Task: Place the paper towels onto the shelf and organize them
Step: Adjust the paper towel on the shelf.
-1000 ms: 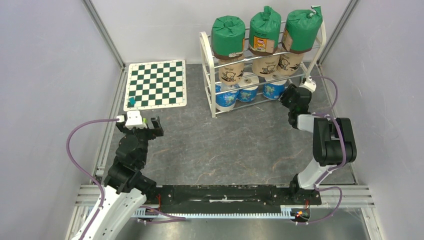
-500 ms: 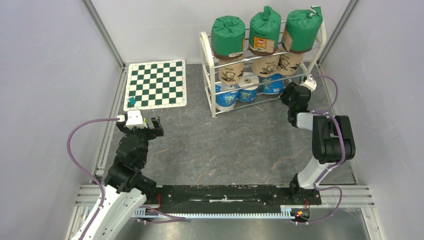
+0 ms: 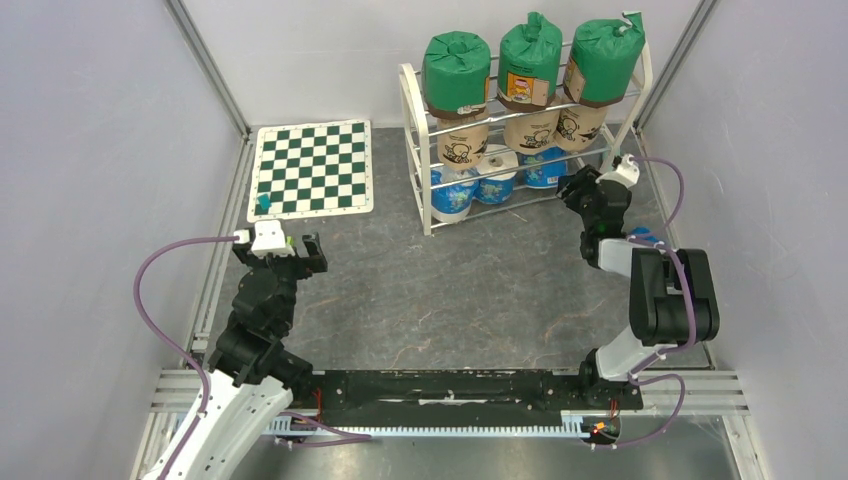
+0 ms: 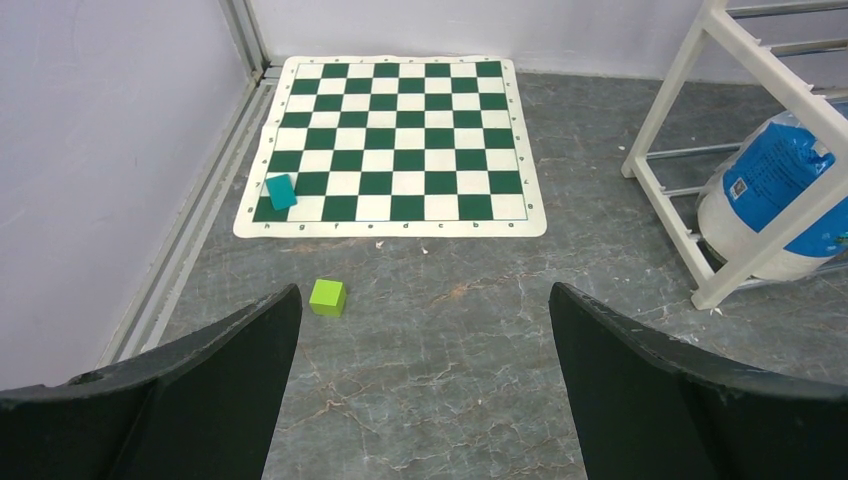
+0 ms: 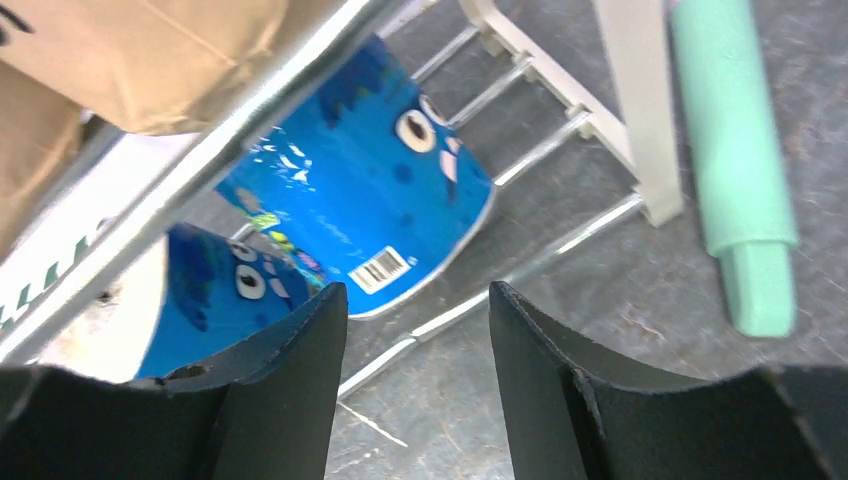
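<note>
We see the shelf point(image 3: 418, 170) at back right and the chessboard mat point(image 3: 312, 170) on the floor to its left. Each tier holds three rolls: top-tier rolls point(image 3: 530, 55), middle-tier rolls point(image 3: 462, 140) below, bottom-tier rolls point(image 3: 452, 192) lowest. A small block point(image 3: 264, 203) sits on the mat's near-left corner, and a cube point(image 4: 327, 297) lies just before the mat. The right gripper point(image 3: 577, 190) is just before the shelf's right end. The left gripper point(image 3: 290, 245) is well apart, near left.

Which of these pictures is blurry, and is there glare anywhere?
Right wrist view: the softest, the chrome rod close to the lens is smeared, and the blue-wrapped roll carries small shiny glints. Left wrist view: crisp on the chessboard mat, with its own fingers dark at the bottom. Top external view: evenly lit, no harsh glare on the shelf.
</note>
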